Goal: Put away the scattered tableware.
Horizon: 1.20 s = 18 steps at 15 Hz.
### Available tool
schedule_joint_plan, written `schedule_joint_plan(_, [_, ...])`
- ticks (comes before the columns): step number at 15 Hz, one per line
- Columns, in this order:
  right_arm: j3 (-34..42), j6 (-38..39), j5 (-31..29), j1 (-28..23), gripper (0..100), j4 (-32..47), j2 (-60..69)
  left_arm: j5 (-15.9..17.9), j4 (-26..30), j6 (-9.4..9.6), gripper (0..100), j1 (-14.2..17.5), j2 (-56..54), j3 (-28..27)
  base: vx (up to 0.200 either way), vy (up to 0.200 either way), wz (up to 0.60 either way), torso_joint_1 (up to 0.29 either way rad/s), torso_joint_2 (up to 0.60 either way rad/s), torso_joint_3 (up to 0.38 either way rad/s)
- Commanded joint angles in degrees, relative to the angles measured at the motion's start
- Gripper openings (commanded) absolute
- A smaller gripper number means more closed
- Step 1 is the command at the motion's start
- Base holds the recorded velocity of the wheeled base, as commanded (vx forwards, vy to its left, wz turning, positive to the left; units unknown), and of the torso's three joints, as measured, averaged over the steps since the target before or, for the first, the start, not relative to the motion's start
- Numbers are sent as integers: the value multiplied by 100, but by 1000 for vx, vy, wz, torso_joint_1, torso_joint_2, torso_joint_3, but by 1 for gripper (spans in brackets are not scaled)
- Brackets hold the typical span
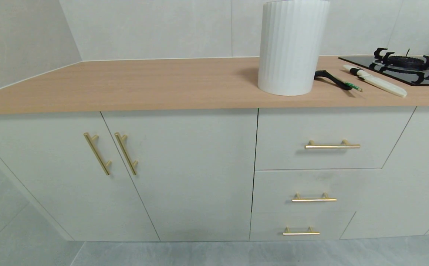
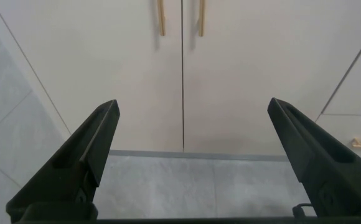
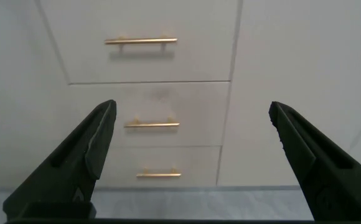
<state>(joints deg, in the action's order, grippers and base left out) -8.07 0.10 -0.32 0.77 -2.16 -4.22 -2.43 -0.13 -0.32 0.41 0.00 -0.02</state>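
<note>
- Tall white ribbed cylindrical container (image 1: 290, 48): top cut off by upper edge.
- Black-handled utensil (image 1: 333, 78) just right of container: one end hidden behind it; type unclear.
- Black glass gas hob (image 1: 403, 68), farther right of container: cropped at right edge.

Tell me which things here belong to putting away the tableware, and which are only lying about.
For the job:
knife
black-handled tool
white holder, probably where they go

Only standing about, as far as I can judge:
stove
cupboard doors, shut
drawers, shut
</note>
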Motion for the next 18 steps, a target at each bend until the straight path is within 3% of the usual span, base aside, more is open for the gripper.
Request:
schedule_joint_plan(1, [-467,-45,462,108,100,22,-1705,-4,5,-3,100,2,0,2,0,0,0,0,0,0])
schedule_joint_plan(6, [-1654,-27,735,705,100,-127,-5291,-4,-4,-3,100,2,0,2,0,0,0,0,0,0])
schedule_joint_plan(10, [-1777,-10,647,864,100,-1366,-6917,-4,5,-3,100,2,0,2,0,0,0,0,0,0])
schedule_joint_plan(15, [-2630,8,656,846,100,-1639,-8587,-4,-4,-12,100,2,0,2,0,0,0,0,0,0])
schedule_joint_plan(18, [-2577,8,401,872,100,-2500,-9897,-4,-4,-12,100,2,0,2,0,0,0,0,0,0])
